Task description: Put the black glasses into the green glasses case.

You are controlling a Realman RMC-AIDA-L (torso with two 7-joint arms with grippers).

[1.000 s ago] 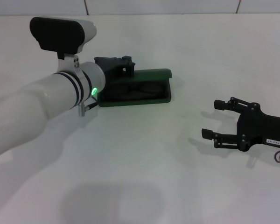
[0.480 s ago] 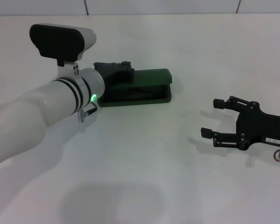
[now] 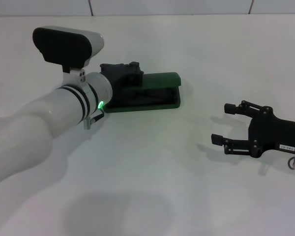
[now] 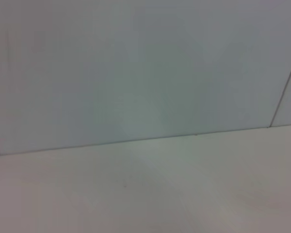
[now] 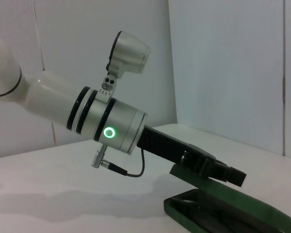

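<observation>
Left tool reaches over the open green glasses case.

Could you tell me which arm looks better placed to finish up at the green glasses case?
Left, probably. The left gripper is right over the open green glasses case, where dark shapes that may be the black glasses lie inside. The right gripper hovers apart above the table, fingers spread.

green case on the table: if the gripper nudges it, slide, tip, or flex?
The green case looks like a rigid shell, so it probably won't flex. It lies low and flat on the smooth white table, so a nudge from the left gripper would likely slide it rather than tip it. Its raised lid may swing at the hinge.
</observation>
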